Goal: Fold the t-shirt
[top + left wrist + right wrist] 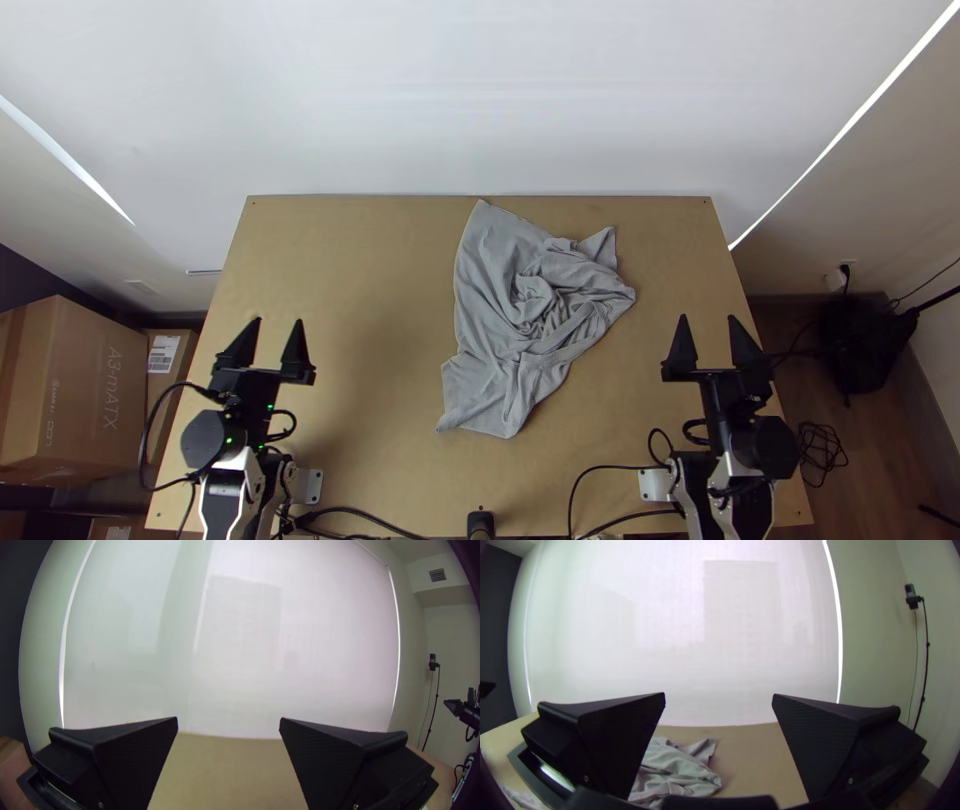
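1. While the left claw (278,321) stands wide with nothing in it, the right claw (708,318) is likewise wide and bare.
2. Between them, closer to the right claw, the shirt (485,280) lies bunched on the bench (350,250).
3. Spreading looks like the first step: the right claw should pinch the corner (625,295) nearest it, the left claw the edge facing it. Grip shallowly and draw apart low and slowly; a deep bite could drag buried layers.
4. Outward of the left claw, off the bench, sits a box (80,390), contents hidden.
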Available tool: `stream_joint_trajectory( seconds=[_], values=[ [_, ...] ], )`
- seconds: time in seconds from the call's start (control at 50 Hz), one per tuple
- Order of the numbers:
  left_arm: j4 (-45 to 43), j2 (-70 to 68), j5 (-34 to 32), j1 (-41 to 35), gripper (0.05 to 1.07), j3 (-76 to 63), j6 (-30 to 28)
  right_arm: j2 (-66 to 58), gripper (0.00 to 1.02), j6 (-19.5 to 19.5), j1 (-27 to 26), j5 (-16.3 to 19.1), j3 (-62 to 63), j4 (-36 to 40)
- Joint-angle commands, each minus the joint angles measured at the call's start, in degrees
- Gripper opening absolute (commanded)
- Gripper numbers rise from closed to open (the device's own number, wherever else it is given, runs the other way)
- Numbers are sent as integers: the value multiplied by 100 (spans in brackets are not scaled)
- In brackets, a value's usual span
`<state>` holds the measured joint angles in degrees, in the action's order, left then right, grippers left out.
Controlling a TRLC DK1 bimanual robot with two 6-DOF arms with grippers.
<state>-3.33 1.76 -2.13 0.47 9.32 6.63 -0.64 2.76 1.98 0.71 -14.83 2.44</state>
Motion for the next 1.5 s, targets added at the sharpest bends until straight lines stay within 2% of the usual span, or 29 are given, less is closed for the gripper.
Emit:
stream_joint_trajectory(
  seconds=[0.0, 0.16, 0.3, 0.48, 0.62, 0.74, 0.86, 0.9, 0.98, 1.08, 1.14, 1.24, 1.38, 1.42, 1.48],
  values=[
    [-168, 562, -42, -38, 103, 711, -224, -428, 98, -250, 286, 17, -635, -191],
    [140, 1907, -77, -56, 103, 1933, -277, -1597, 99, -400, 628, 17, -1620, -305],
    [588, 2918, -77, -196, 103, 3014, -259, -2537, 99, -584, 1200, 8, -2384, -323],
    [2170, 4350, -68, -363, 103, 4746, -127, -3741, 98, -628, 1824, -62, -3439, -50],
    [3462, 5300, -68, -355, 103, 5783, 119, -4436, 98, -584, 2518, -282, -4327, 829],
    [4385, 5889, -77, -276, 103, 6301, 400, -5086, 99, -452, 3291, -370, -5170, 2358],
    [4737, 6091, -77, -205, 103, 6415, 567, -5270, 98, -109, 3889, -370, -5346, 3351],
    [4772, 6091, -77, -196, 103, 6407, 664, -5244, 98, 110, 4065, -370, -5285, 3562],
    [4921, 6126, -130, -196, 103, 6398, 752, -5288, 98, 849, 4425, -414, -5162, 4133],
    [5035, 6205, -130, -205, 103, 6363, 857, -5279, 98, 1868, 4452, -352, -4766, 4388],
    [5097, 6240, -130, -249, 103, 6363, 927, -5262, 98, 2510, 4487, -185, -4502, 4529],
    [5132, 6319, -130, -249, 103, 6363, 1051, -5253, 98, 3608, 4487, 456, -3913, 4625],
    [5132, 6469, -130, -240, 103, 6301, 1235, -5332, 98, 5296, 4548, 1713, -3035, 4458],
    [5132, 6486, -130, -240, 103, 6292, 1261, -5350, 98, 5603, 4636, 1950, -2894, 4230],
    [5123, 6513, -130, -240, 103, 6257, 1270, -5402, 98, 5788, 4768, 2056, -2868, 3922]
  ],
)
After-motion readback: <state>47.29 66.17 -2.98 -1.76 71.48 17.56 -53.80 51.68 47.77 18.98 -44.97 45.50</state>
